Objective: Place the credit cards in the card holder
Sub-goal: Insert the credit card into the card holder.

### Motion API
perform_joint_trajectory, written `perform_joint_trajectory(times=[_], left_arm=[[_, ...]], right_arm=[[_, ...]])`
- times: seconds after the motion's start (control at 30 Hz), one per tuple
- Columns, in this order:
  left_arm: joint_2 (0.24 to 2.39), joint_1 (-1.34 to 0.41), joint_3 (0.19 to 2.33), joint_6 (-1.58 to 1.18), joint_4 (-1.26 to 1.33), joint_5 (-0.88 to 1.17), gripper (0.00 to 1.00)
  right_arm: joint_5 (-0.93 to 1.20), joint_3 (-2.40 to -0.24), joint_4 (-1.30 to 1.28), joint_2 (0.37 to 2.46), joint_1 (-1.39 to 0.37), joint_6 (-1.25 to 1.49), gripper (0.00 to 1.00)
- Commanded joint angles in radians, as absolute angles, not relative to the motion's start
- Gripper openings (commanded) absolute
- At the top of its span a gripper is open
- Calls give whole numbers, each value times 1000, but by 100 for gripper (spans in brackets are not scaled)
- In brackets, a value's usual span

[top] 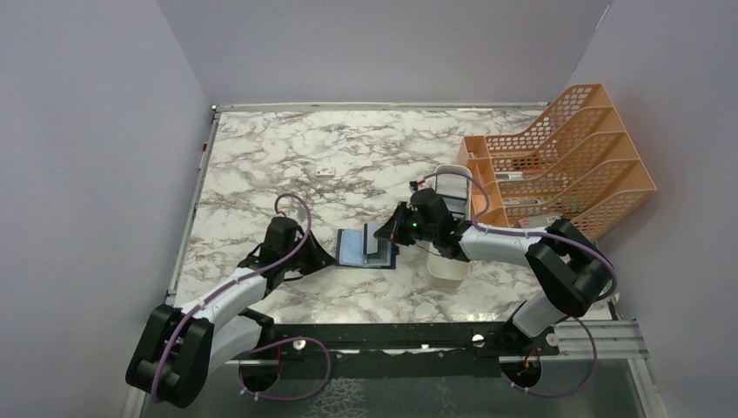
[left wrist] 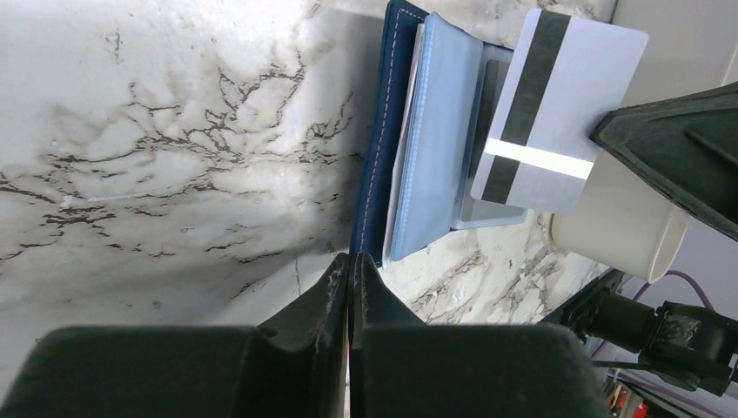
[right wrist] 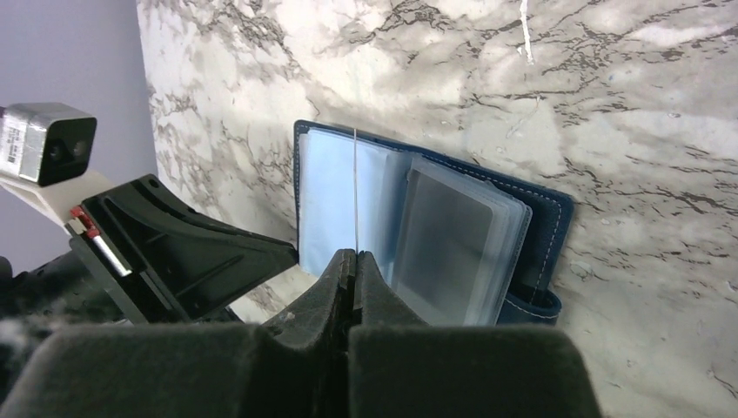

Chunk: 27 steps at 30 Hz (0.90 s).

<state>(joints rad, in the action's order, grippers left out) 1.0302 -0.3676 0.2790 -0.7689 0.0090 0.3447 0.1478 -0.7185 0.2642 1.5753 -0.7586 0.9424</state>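
The navy-blue card holder (top: 352,248) lies open on the marble table, its light blue inner side and clear sleeves (right wrist: 461,244) facing up. My right gripper (top: 393,231) is shut on a credit card (left wrist: 548,113), which is light grey with a dark stripe. It holds the card on edge over the open holder. In the right wrist view the card shows as a thin line (right wrist: 355,192) rising from my gripper (right wrist: 352,254). My left gripper (left wrist: 351,258) is shut, its tips on the holder's navy left edge (left wrist: 374,192). Other cards are visible in a white tray.
A long white tray (top: 449,180) lies under my right arm, just right of the holder. An orange mesh file rack (top: 557,161) stands at the back right. A tiny white block (top: 326,171) lies at the back. Grey walls close in three sides.
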Motion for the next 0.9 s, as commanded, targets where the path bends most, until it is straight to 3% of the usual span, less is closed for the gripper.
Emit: perform_joint_trajectory(times=[0.0, 0.27, 0.4, 0.87], left_arm=[[1041, -364, 264, -774, 19, 322, 3], [1046, -364, 257, -776, 27, 323, 0], [1050, -364, 250, -780, 34, 324, 5], [1057, -366, 241, -783, 48, 338, 5]], right_arm=[[142, -700, 338, 1605, -762, 970, 1], [89, -675, 350, 1599, -762, 980, 1], [95, -672, 370, 1615, -762, 985, 1], [109, -634, 471, 1659, -762, 1018, 1]])
